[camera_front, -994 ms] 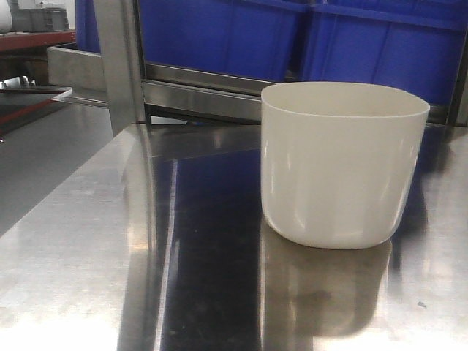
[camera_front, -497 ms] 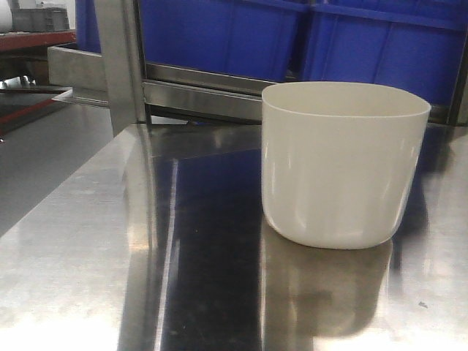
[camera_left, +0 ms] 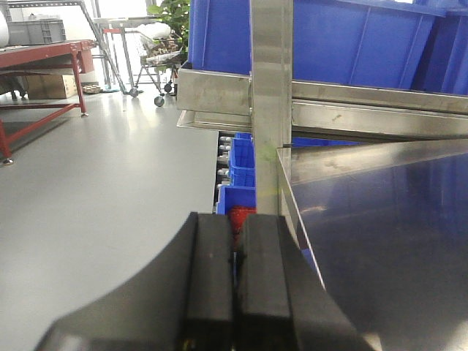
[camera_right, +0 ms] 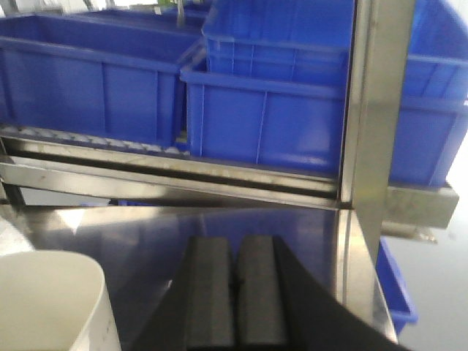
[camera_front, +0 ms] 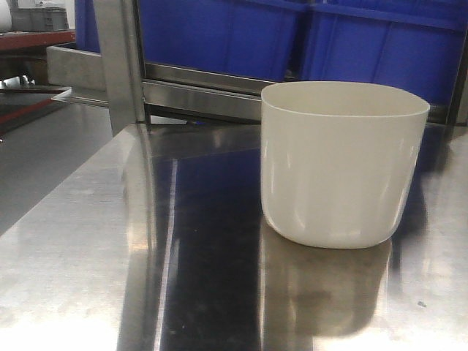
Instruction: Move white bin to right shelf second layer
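Exterior front-facing view: shows the white bin (camera_front: 344, 164) upright on the steel surface (camera_front: 88, 241), right of centre, in front of blue crates (camera_front: 219, 36) on a steel rack; no hand touching it.

Looks glossy, smooth and without handles; probably light and fairly stiff, yet slippery against pads and apt to flex at the thin open rim; contents not visible from this angle.

Suggests a pinch over the rim, one finger inside the wall and one outside, or a squeeze from both sides on opposite walls, above the curved bottom edges.

Left wrist view: finds the left hand (camera_left: 235, 292) pressed closed on nothing, off the surface's left edge by a rack post (camera_left: 272, 102).

Right wrist view: finds the right hand (camera_right: 235, 300) likewise closed and empty, over the surface, with the bin's rim near at lower left; would need opening before any grasp.
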